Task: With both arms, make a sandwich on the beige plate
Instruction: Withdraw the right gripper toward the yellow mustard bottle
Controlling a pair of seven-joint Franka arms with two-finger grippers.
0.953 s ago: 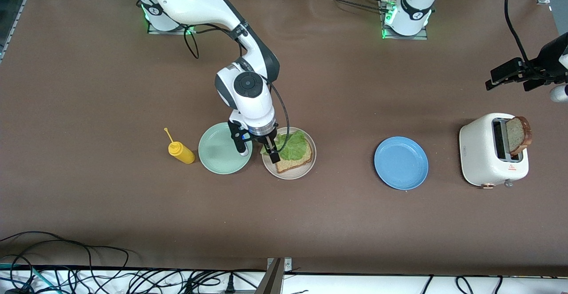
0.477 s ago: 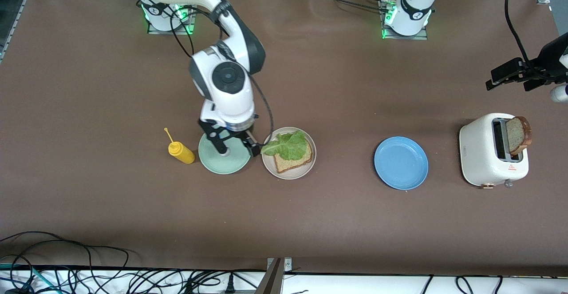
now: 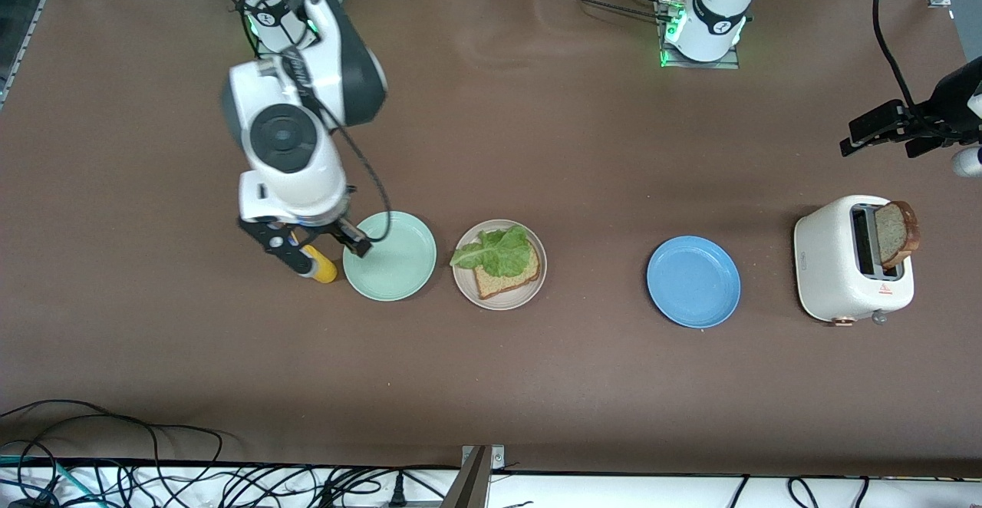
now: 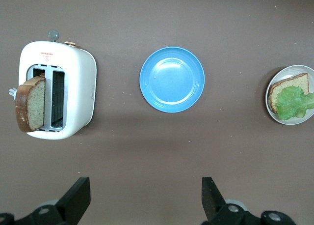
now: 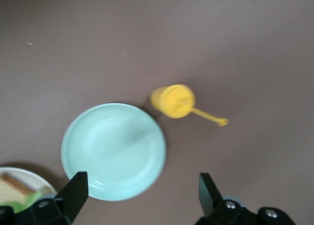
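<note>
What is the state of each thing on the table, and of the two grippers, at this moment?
beige plate: holds one toast slice with the lettuce leaf on top.
second toast slice: sticks up from the toaster.
mint-green plate: bare.
blue plate: bare.
yellow squeeze bottle: standing on the table.
right gripper: open, over the bottle.
left gripper: open, waiting.

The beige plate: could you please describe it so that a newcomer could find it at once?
Three round plates lie in a row on the brown table. The beige plate is the middle one, between the mint-green plate and the blue plate. Only it carries food: a toast slice under a lettuce leaf.
</note>
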